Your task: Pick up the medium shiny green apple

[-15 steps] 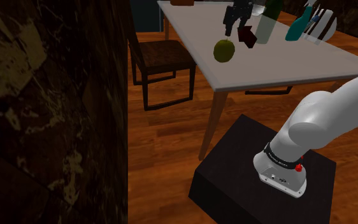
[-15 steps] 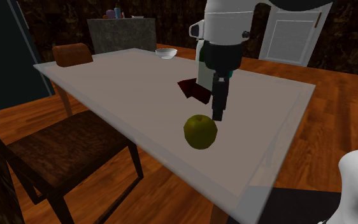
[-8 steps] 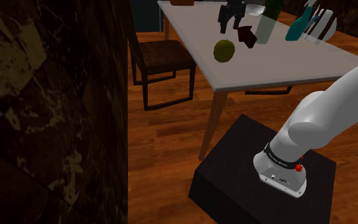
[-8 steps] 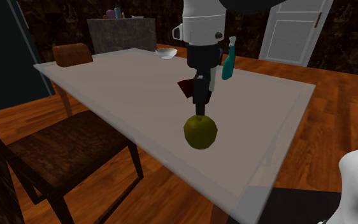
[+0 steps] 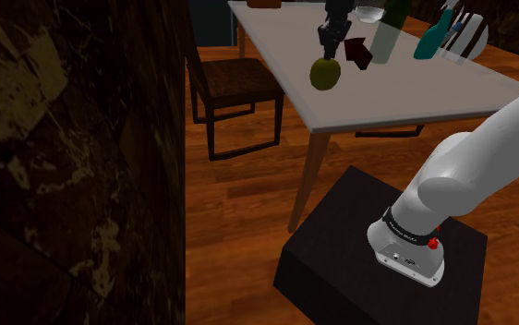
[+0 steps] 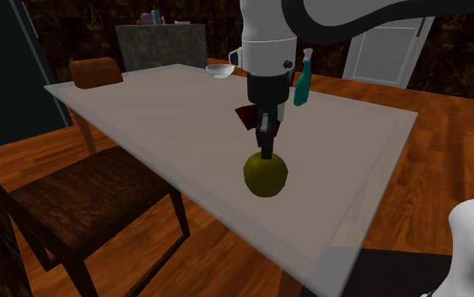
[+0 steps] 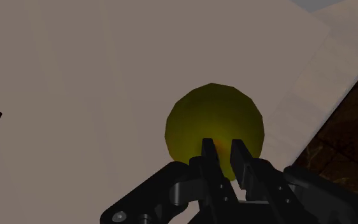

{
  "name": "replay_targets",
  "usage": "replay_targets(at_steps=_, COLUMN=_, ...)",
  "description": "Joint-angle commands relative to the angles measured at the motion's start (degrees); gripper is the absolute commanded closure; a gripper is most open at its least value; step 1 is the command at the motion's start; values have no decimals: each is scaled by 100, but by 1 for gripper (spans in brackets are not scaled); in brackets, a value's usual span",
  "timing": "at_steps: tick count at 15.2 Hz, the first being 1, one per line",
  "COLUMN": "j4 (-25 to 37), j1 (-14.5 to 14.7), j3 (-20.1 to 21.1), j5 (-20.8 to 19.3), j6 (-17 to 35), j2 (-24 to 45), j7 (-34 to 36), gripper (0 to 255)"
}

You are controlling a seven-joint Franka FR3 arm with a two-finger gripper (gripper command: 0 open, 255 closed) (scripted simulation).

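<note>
Down has come the gripper [image 6: 266, 153] since a moment ago; its tips are now right at the top of the apple [image 6: 266, 175]. On the pale surface [image 6: 142, 118], the yellow-green apple sits near the edge, at 6 o'clock from the gripper. The gripper's gap is narrow and it holds nothing.

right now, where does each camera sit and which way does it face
Shoulder view: beside and behind the black box stand, looking down over the pale grey table; the white arm at its base and the black gripper show.
Second exterior view: near the table's edge by the brown chair, looking across the tabletop toward a white door; the arm's wrist and gripper show.
Wrist view: on the hand, looking down at the round yellow-green apple; the gripper shows.
Both exterior views share the apple, gripper and chair.
</note>
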Motion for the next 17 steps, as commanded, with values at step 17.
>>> replay_targets(at_steps=17, j4=962, j1=16, j3=9, j5=41, j6=-779, j2=197, j7=-60, gripper=255)
